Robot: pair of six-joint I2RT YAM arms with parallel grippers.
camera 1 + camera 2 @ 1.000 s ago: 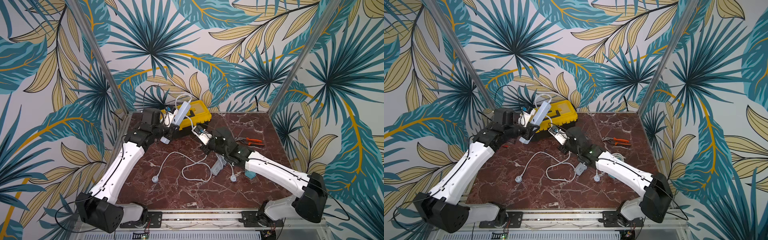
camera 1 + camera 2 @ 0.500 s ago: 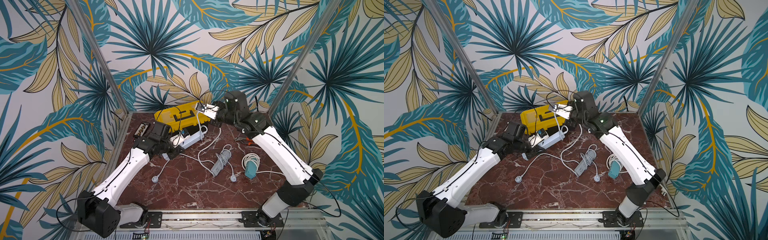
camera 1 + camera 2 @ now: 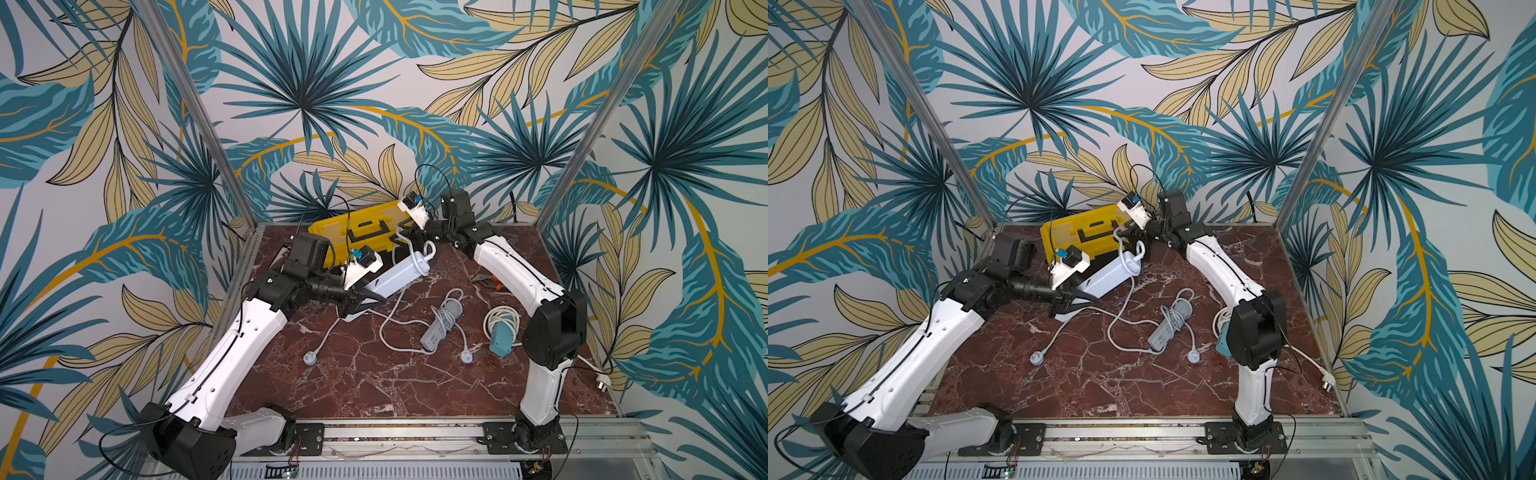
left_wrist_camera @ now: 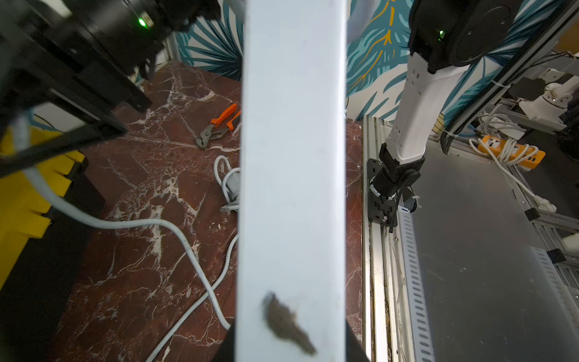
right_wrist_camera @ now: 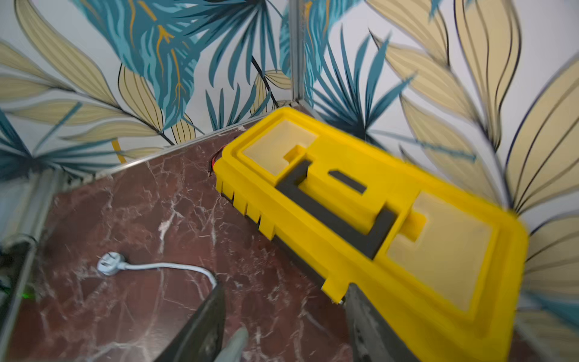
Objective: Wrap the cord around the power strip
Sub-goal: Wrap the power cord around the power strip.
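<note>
white plastic, long and slim, the power strip (image 3: pixel 395 277) is lifted off the counter (image 3: pixel 374 386) and tilted, near end low, far end raised toward the back. the left gripper (image 3: pixel 365 297) is pressed together on the low end and carries it. in the left wrist view the strip's smooth pale face fills the middle of the picture, with a brown smear on it.

its cord (image 4: pixel 141 223), a pale grey-white, curls into a loop at the raised far end. from there it drops to the counter and trails off in slack curves. a white plug (image 3: pixel 309 357) lies flat on the marble in front of the left gripper.

the right gripper (image 3: pixel 409 237) sits just beside that loop, in front of the yellow toolbox (image 3: pixel 332 226). in the right wrist view its fingers (image 5: pixel 206 316) are spread wide, and a stub of pale cord shows between them, pinched by neither as far as i can tell.

the toolbox stands at the back of the counter by the wall, lid shut. its black handle is folded flat into the lid, with a translucent panel on either side. what is inside cannot be told.

a grey strip (image 3: pixel 440 332) lies mid-counter with its own cord wound round it. a teal strip (image 3: pixel 500 338) with a coiled white cord lies by the right arm. orange-handled pliers (image 4: pixel 219 125) lie near the same arm.
</note>
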